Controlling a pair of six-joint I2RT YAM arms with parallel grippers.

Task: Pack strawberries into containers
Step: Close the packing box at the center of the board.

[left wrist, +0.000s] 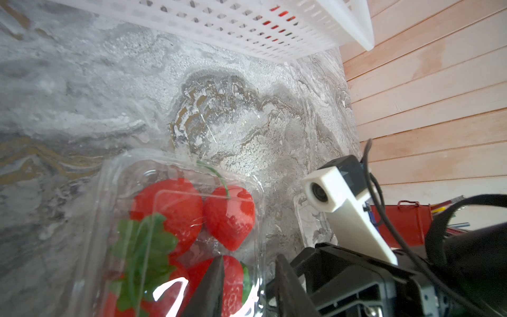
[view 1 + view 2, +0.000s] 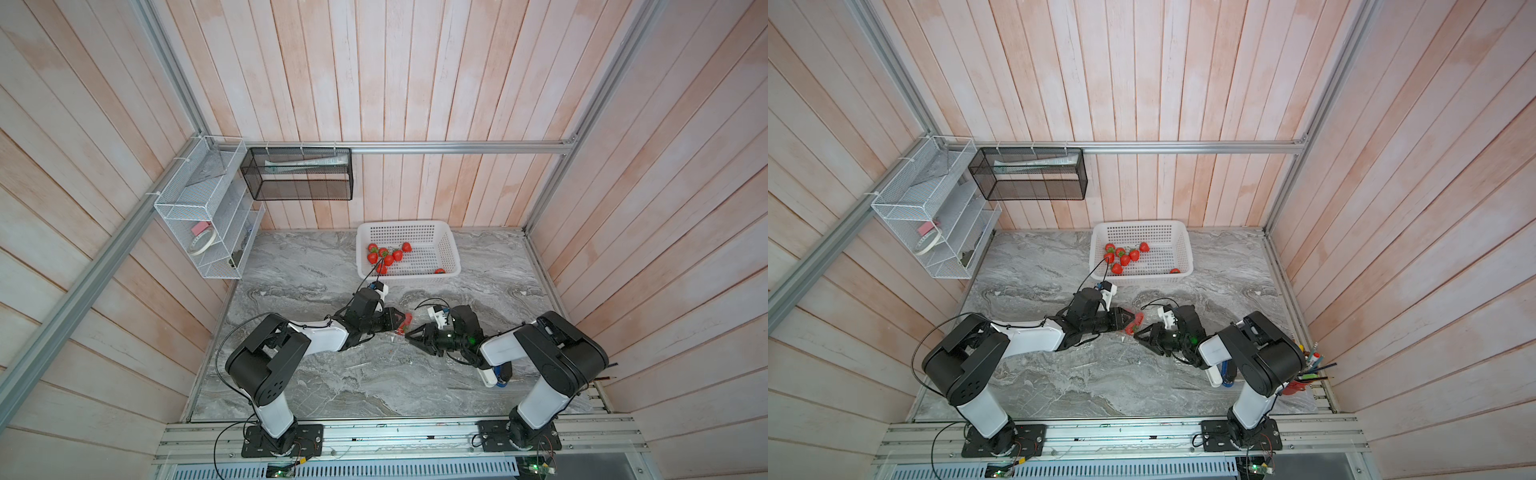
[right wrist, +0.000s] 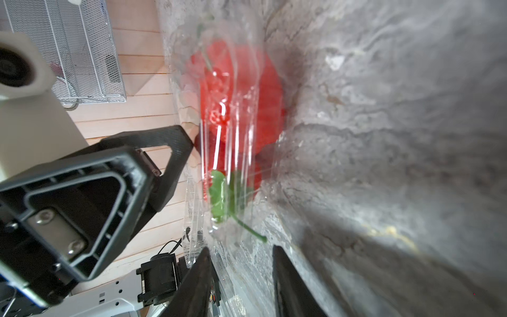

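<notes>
Progress: you have one container [image 1: 109,175] filled. Four strawberries [image 1: 170,203] show through its clear walls and the lid looks to be down over them, though you can't tell from here whether it has snapped.
Left to do: about eight loose strawberries [image 2: 388,260] lie in the white basket [image 2: 403,226] at the far side, so I judge you're under halfway.
Where it is: the filled container sits mid-table, nearer than the basket, right between your two grippers.
Left gripper [image 1: 249,258]: one finger is over the lid and the other is just outside the wall. Clamping or only pressing, I cannot tell.
Right gripper [image 3: 241,247]: the jaws are apart and released. The thin clear rim is just beside one finger, with nothing pinched.
Look of it: glinting plastic, almost lost on the marble table [image 2: 316,374]. The berries are bright red with green caps, packed touching.
Second clear box [image 1: 310,225]: it's just beyond the filled one, partly hidden, and seems empty.
</notes>
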